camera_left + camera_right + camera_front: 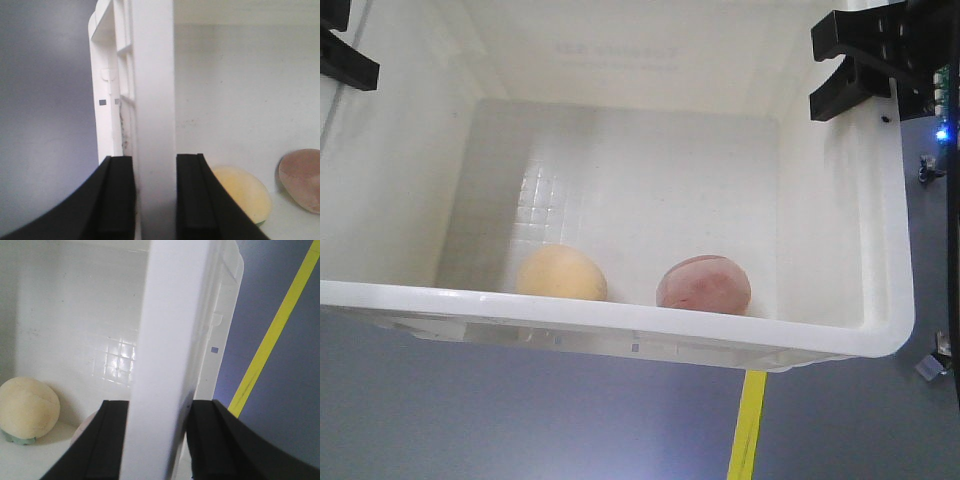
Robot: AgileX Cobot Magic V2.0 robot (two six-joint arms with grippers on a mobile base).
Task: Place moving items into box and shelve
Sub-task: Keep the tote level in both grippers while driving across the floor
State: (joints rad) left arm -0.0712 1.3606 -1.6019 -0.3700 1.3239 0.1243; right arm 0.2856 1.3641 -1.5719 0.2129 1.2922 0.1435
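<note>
The white box (620, 322) fills the front view, tilted toward the camera above the grey floor. On its grid floor, against the near wall, lie both moving items: the pale yellow-tan lump (561, 273) and the pinkish-red lump (704, 284), side by side and apart. My left gripper (345, 60) is shut on the left side wall (152, 90), one finger inside and one outside. My right gripper (850, 65) clamps the right side wall (170, 330) the same way. In the right wrist view the yellow-tan lump (27, 407) shows and the reddish one (82, 430) is mostly hidden behind a finger.
A yellow tape line (748, 425) runs across the grey floor below the box, also visible as the tape line (272, 335) beside the box's outer wall. Dark equipment with a blue light (942, 130) stands at the right edge.
</note>
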